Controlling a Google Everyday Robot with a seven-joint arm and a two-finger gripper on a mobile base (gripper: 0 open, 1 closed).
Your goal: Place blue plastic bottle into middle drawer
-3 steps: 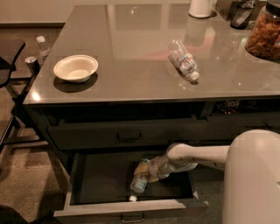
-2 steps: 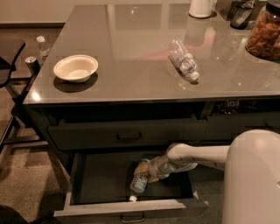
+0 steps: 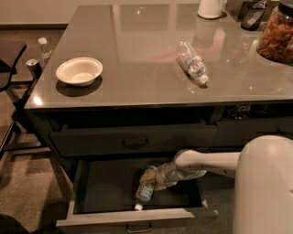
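Note:
The middle drawer [image 3: 82,187] stands pulled open below the counter, with a dark interior and a grey front carrying a small metal loop handle [image 3: 138,226]. The blue plastic bottle [image 3: 144,191] lies inside it, white cap toward the drawer front. My gripper [image 3: 151,179] reaches down into the drawer from the right on its white arm [image 3: 206,163] and is at the bottle's upper end, touching or very near it.
On the counter [image 3: 137,77] lie a clear ribbed bottle [image 3: 192,62] on its side, a white bowl [image 3: 79,71], a white container [image 3: 210,7] and a jar of snacks [image 3: 276,32]. The shallow top drawer [image 3: 132,140] is partly open. A chair [image 3: 9,59] stands at left.

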